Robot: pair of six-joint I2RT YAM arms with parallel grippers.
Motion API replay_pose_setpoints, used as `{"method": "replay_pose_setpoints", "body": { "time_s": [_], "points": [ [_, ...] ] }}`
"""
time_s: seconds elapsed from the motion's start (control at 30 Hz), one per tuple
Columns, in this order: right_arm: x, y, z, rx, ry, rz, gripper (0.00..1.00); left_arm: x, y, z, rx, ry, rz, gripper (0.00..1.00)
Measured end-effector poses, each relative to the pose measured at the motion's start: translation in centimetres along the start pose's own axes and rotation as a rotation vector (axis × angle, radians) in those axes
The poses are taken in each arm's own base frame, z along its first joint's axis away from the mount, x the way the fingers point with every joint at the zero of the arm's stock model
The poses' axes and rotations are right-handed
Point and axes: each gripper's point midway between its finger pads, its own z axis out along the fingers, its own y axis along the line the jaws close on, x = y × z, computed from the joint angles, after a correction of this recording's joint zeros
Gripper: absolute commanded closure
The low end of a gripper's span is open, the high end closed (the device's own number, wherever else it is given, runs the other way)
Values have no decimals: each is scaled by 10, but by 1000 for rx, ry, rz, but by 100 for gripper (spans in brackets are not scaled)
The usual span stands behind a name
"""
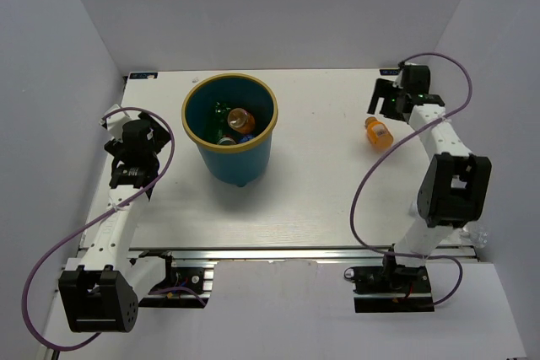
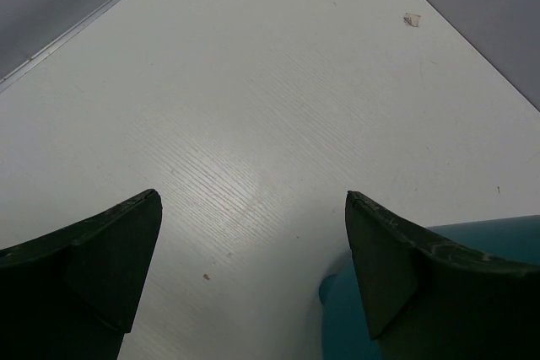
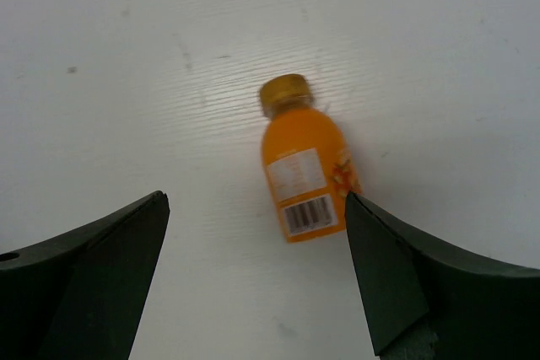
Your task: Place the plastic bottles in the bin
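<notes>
The bin (image 1: 240, 162) is a teal bucket with a yellowish rim, standing left of the table's middle. Inside it lie plastic bottles: an orange one (image 1: 240, 115), a green one (image 1: 221, 114) and one with a blue label (image 1: 245, 134). Another orange bottle (image 1: 378, 133) (image 3: 305, 170) lies on its side at the back right of the table. My right gripper (image 1: 384, 100) (image 3: 253, 200) hangs open just behind and above it; the bottle shows ahead of the tips, close to the right finger (image 3: 396, 276), untouched. My left gripper (image 1: 132, 124) (image 2: 253, 196) is open and empty over bare table, left of the bin (image 2: 337, 318).
White walls close off the back and both sides of the table (image 1: 321, 191). A metal rail (image 1: 278, 252) runs along the near edge between the two arm bases. Purple cables (image 1: 363, 183) loop beside each arm. A small scrap (image 2: 412, 18) lies near the far corner.
</notes>
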Motion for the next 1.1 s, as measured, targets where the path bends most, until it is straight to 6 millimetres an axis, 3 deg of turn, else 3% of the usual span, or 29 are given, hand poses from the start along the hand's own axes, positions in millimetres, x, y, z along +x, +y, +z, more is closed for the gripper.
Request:
{"method": "replay_pose_setpoints", "body": {
  "time_s": [0.13,0.2,0.43,0.5,0.67,0.8,0.87,0.93,1.0,1.1],
  "points": [
    [17,-58,39,39,92,51,11,0,-1,0,3,2,0,2],
    [35,-73,58,14,141,30,11,0,-1,0,5,2,0,2],
    [74,-55,95,-172,214,-129,12,2,-1,1,2,7,3,2],
    [79,-51,101,-196,219,-154,18,2,-1,2,1,9,4,2],
    [78,-53,105,-191,196,-167,49,3,0,2,0,9,4,2],
    [65,-42,89,-203,170,-150,53,2,0,2,-3,7,4,2],
    [41,-23,67,-228,108,-174,53,2,0,2,-3,6,3,2],
    [6,18,31,-277,-4,-244,53,2,0,2,-3,7,3,2],
    [-30,85,-18,-372,-139,-334,53,2,0,1,-4,5,3,2],
    [-69,212,-113,-627,-360,-422,53,1,1,1,-5,2,0,2]
  ]
}}
